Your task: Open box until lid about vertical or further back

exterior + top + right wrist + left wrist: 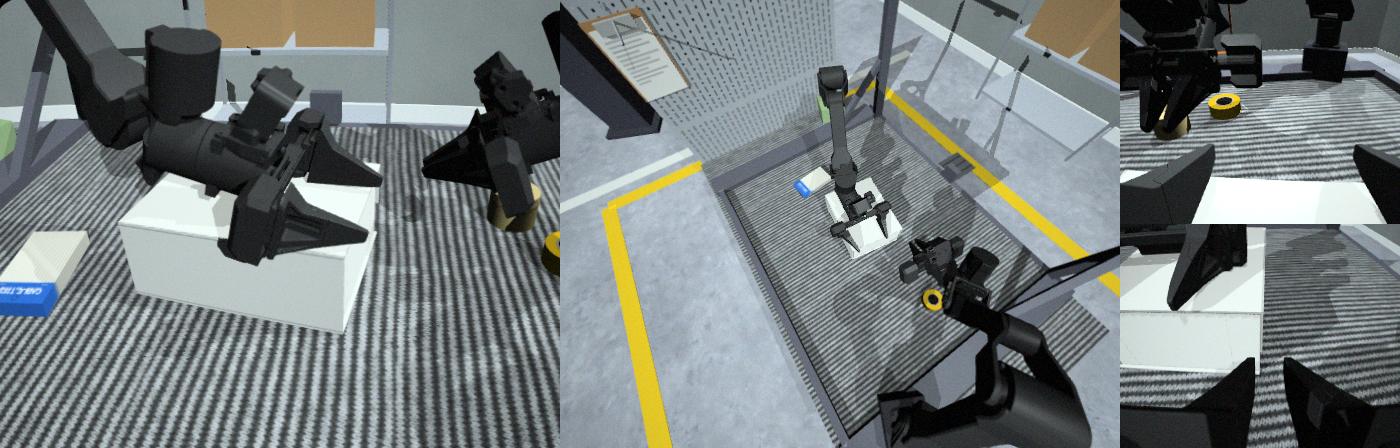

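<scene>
"Top view: what's around?"
"Yellow tape roll (926,305) (552,250) (1225,114) beside the left gripper (914,248) (424,171) (1269,359) (1155,128)."
"Exterior?"
"White box (880,241) (240,280) (1185,339) (1285,205) upright, lid down, beneath the wide-open, empty right gripper (873,244) (374,209) (1174,304) (1285,147)."
"Left wrist?"
"Fingers slightly apart, empty."

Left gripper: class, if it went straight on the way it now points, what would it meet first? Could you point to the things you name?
Probably the white box (871,239) (240,275) (1180,341) (1285,205): the left gripper (912,247) (424,170) (1269,364) (1155,131) points toward its near corner. Depth is unclear, so it might narrowly pass the corner or touch the striped mat (810,300) (250,390) (1345,349) (1295,135) first.
</scene>
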`<move>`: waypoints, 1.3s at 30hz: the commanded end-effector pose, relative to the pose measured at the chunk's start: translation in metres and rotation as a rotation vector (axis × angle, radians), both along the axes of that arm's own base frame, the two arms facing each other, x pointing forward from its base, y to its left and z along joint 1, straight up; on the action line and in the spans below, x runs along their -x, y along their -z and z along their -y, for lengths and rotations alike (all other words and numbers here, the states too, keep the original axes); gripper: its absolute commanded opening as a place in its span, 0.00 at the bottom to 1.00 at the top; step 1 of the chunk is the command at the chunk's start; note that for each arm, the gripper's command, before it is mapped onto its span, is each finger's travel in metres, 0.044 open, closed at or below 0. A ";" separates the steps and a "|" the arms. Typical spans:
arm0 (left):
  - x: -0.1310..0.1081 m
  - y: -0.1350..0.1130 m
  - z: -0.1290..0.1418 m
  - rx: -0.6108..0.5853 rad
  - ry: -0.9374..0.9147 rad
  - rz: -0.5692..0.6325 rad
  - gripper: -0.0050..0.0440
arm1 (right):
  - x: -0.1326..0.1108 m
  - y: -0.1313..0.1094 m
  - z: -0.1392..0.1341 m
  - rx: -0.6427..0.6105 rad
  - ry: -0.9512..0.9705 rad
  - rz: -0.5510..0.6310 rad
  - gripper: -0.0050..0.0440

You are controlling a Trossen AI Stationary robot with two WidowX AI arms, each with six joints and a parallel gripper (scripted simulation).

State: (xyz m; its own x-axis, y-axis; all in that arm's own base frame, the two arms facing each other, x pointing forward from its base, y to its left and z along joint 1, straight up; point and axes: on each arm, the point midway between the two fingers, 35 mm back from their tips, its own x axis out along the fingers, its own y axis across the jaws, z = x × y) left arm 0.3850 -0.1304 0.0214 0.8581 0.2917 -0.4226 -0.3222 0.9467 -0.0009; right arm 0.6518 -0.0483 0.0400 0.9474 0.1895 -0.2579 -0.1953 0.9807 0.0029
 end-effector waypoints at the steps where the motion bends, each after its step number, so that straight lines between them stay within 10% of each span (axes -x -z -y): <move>1: -0.003 -0.008 0.002 0.013 0.000 0.020 0.27 | 0.002 0.032 0.000 -0.021 0.005 -0.064 1.00; 23: -0.003 -0.008 0.002 0.013 0.000 0.020 0.27 | 0.004 0.040 0.000 -0.044 0.002 -0.073 1.00; 39: -0.051 0.024 -0.018 0.007 0.034 0.018 0.27 | 0.002 0.028 0.000 -0.036 0.003 -0.054 1.00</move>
State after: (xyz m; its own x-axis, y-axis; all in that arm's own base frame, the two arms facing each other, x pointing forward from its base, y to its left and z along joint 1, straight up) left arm 0.4263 -0.1082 -0.0095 0.8614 0.2721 -0.4288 -0.2985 0.9544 0.0059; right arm 0.6540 -0.0485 0.0408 0.9501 0.1932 -0.2449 -0.1962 0.9805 0.0124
